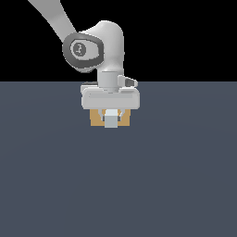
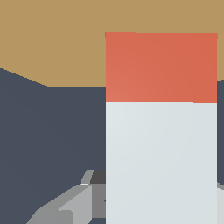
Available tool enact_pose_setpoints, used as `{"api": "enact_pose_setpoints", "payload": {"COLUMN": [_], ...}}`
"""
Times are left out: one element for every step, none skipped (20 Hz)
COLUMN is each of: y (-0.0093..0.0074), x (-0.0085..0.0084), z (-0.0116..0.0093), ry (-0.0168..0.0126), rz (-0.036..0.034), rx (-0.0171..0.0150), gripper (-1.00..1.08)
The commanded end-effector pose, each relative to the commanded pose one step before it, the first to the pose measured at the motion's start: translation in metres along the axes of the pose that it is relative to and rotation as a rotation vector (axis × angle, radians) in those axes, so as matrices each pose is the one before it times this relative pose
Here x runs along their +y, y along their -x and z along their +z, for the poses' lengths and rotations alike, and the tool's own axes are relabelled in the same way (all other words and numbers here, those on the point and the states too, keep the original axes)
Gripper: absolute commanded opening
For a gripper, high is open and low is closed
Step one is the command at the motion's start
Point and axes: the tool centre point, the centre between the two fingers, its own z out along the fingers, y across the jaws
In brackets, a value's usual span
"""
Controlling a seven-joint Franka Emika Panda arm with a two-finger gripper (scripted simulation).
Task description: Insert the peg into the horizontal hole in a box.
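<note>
Flat slate-blue floor (image 1: pixel 176 185) beneath a plain black backdrop (image 1: pixel 185 37).

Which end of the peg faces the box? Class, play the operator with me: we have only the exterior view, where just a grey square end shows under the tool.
Observer: In the wrist view, the peg has its red end pointing towards the box.
Operator: Can you see the hole there?
Observer: No. Only plain tan face shows beside the red end, with no opening in sight.
Operator: Has the red end gone in?
Observer: It seems so, partly. Only some of the red part shows against the tan face.
</note>
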Motion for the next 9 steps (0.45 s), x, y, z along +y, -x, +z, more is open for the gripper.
{"api": "enact_pose_setpoints", "payload": {"y": [-0.01419, -0.00399, -0.00319, -0.00241, -0.00163, -0.00084, -0.00005, 0.00065, 0.00035], "x": [0.00136, 0.00008, 0.00015, 0.00020, 0.00025, 0.00030, 0.00035, 0.00036, 0.00012], "z": [-0.00189, -0.00028, 0.00001, 0.00001, 0.00001, 0.00000, 0.00000, 0.00000, 0.00000], "ry": [0.00400, 0.00049, 0.00000, 0.00000, 0.00000, 0.00000, 0.00000, 0.00000, 0.00000], "rz": [0.00134, -0.00003, 0.00000, 0.00000, 0.00000, 0.00000, 0.00000, 0.00000, 0.00000], "rx": [0.00040, 0.00004, 0.00000, 0.00000, 0.00000, 0.00000, 0.00000, 0.00000, 0.00000], "gripper": [-1.00, -1.00, -1.00, -1.00, -1.00, -1.00, -1.00, -1.00, -1.00]}}
